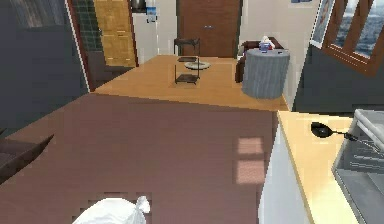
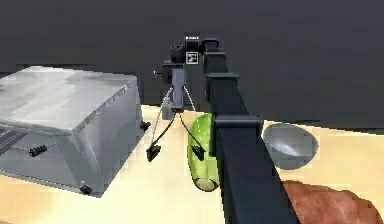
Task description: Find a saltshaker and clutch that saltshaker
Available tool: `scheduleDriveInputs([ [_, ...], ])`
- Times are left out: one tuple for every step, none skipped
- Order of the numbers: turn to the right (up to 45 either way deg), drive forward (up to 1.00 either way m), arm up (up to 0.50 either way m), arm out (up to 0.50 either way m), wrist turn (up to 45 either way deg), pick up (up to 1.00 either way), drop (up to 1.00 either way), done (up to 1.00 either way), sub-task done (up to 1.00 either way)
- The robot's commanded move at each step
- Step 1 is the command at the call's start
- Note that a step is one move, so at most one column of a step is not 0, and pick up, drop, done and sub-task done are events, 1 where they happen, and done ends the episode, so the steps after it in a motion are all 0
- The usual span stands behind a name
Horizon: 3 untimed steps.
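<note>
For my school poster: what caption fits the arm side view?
Arm reaching over a counter, past a silver box, green thing and grey bowl.

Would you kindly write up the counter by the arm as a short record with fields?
surface: cream countertop
arm side view's left: silver metal box appliance
middle: green elongated vegetable, lying on the counter
arm side view's right: grey metal bowl
dark two-finger pincer: between appliance and vegetable; it holds nothing
</note>
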Motion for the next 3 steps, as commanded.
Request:
scheduleDriveInputs([
  [0.0,0.00,0.00,0.00,45.0,0.00,0.00,0.00,0.00],
  [0.0,0.00,0.00,0.00,45.0,0.00,0.00,0.00,0.00],
  [0.0,0.00,0.00,0.00,45.0,0.00,0.00,0.00,0.00],
])
